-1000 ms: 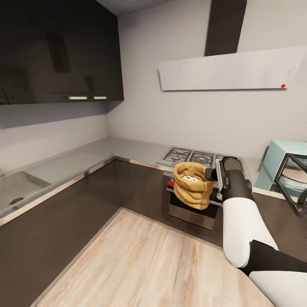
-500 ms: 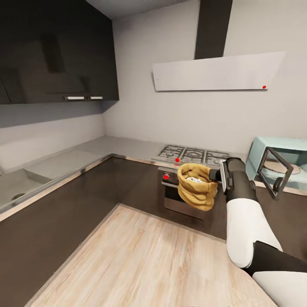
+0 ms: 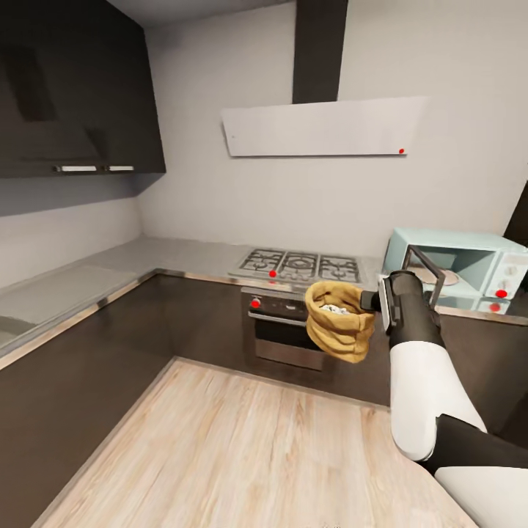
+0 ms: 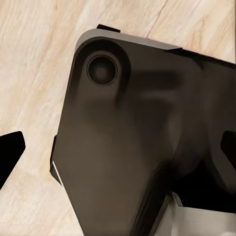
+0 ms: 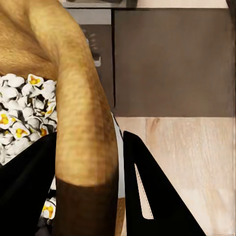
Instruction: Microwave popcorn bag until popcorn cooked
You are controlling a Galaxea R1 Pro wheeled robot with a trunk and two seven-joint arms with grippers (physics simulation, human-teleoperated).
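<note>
Before the oven [image 3: 286, 334], right hand [image 3: 374, 301] gripping popcorn bag [image 3: 337, 320]

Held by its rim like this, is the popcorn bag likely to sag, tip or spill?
The popcorn bag looks soft and wrinkly, so it probably sags. It hangs tilted from the right hand, pinched at the rim, so popcorn may spill if jolted.

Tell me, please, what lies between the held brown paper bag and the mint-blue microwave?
In the head view, the right claw and its dark wrist sit between the golden-brown popcorn bag and the open mint-blue microwave.
</note>
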